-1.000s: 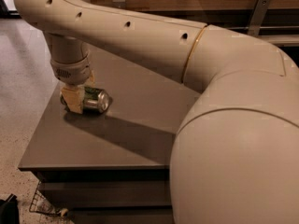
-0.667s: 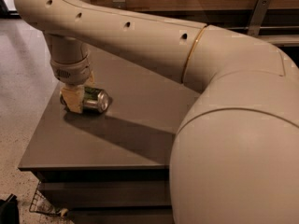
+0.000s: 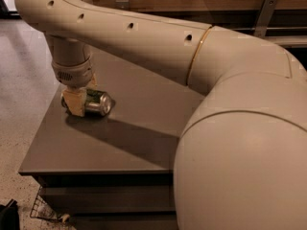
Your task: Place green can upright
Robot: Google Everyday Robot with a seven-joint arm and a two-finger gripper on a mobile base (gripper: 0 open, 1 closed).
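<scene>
One green can (image 3: 100,103) lying sideways, table's (image 3: 144,133) left.
Your gripper (image 3: 82,96) clamps it from above.

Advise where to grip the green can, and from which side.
Grip the green can across its curved side wall, around mid-body, coming down from above. It lies on its side on the table with its silver top toward the camera's right, so the wall faces up and the ends sit low. The gripper is down over the end away from the top.
</scene>
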